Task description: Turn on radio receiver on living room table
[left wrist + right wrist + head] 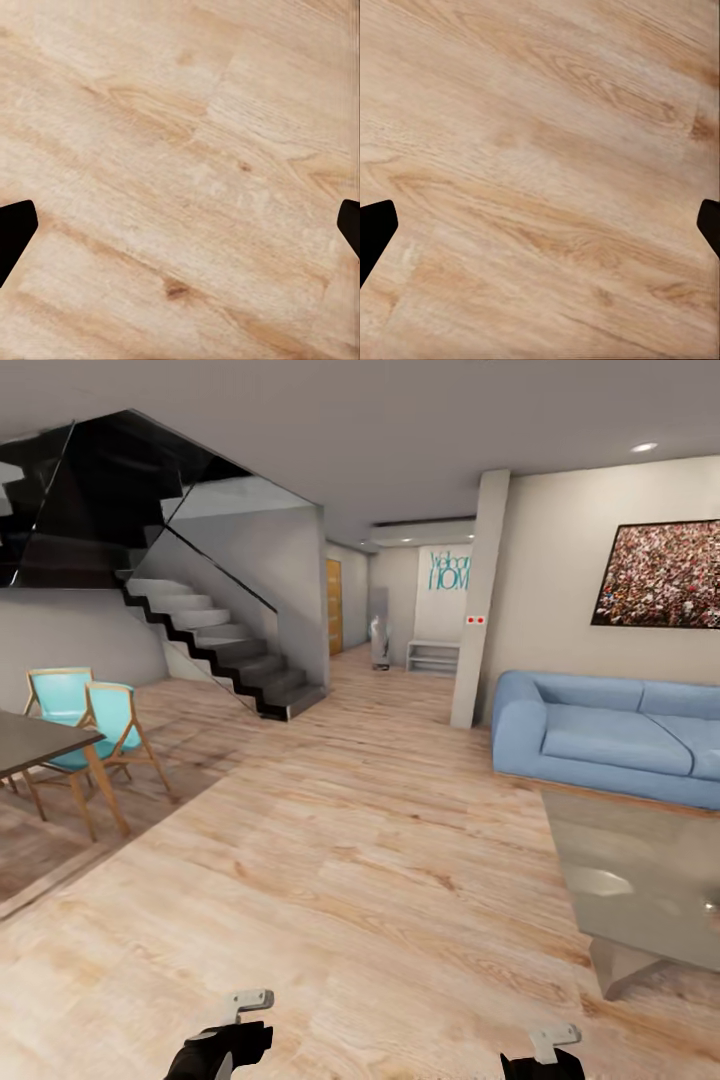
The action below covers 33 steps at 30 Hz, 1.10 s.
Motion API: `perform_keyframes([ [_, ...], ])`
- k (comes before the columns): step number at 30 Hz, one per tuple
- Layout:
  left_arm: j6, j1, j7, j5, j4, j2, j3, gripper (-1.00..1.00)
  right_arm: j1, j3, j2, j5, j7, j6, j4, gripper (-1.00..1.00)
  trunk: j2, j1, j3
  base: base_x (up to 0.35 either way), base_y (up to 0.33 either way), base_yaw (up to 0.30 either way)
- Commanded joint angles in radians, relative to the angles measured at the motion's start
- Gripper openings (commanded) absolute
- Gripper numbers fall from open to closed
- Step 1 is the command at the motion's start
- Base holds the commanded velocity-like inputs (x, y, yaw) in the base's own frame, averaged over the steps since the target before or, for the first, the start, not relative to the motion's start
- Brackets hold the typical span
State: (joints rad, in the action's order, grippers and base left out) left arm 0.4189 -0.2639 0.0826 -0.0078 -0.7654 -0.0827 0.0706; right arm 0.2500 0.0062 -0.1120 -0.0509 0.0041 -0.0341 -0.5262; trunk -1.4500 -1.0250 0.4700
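The living room lies ahead, with a light wood floor (pixel 360 860). The low table (pixel 640 870) with a glossy grey top stands at the right, cut off by the picture's edge. The radio receiver is out of view. My left gripper (pixel 235 1035) and right gripper (pixel 545 1055) hang low at the bottom of the head view, over bare floor. In the left wrist view the left gripper (pixel 180 225) has its dark fingertips (pixel 15 232) far apart, open and empty. The right gripper (pixel 540 225) is open in the same way, with floorboards between its fingertips (pixel 375 232).
A light blue sofa (pixel 600 735) sits behind the table under a framed crowd picture (pixel 660 573). A pillar (pixel 478 600) stands left of the sofa. At the left are a dark dining table (pixel 40 740), turquoise chairs (pixel 110 715) and a staircase (pixel 220 640).
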Motion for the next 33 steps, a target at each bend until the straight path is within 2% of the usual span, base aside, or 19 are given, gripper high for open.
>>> perform_keyframes([
  [1,0.0,0.0,0.0,0.0,0.0,0.0,0.0,1.0,0.0,0.0,0.0,0.0,0.0,0.0,0.0,1.0,0.0,0.0,0.0,0.0,0.0,-0.279],
  [22,0.0,0.0,0.0,0.0,0.0,0.0,0.0,1.0,0.0,0.0,0.0,-0.001,0.0,0.0,0.0,1.0,0.0,0.0,0.0,0.002,-0.002,-0.279],
  [33,0.0,0.0,0.002,-0.001,0.0,0.0,0.0,1.0,0.0,0.0,0.0,-0.002,0.0,0.0,0.0,1.0,0.0,0.0,0.0,0.187,-0.205,-0.266],
])
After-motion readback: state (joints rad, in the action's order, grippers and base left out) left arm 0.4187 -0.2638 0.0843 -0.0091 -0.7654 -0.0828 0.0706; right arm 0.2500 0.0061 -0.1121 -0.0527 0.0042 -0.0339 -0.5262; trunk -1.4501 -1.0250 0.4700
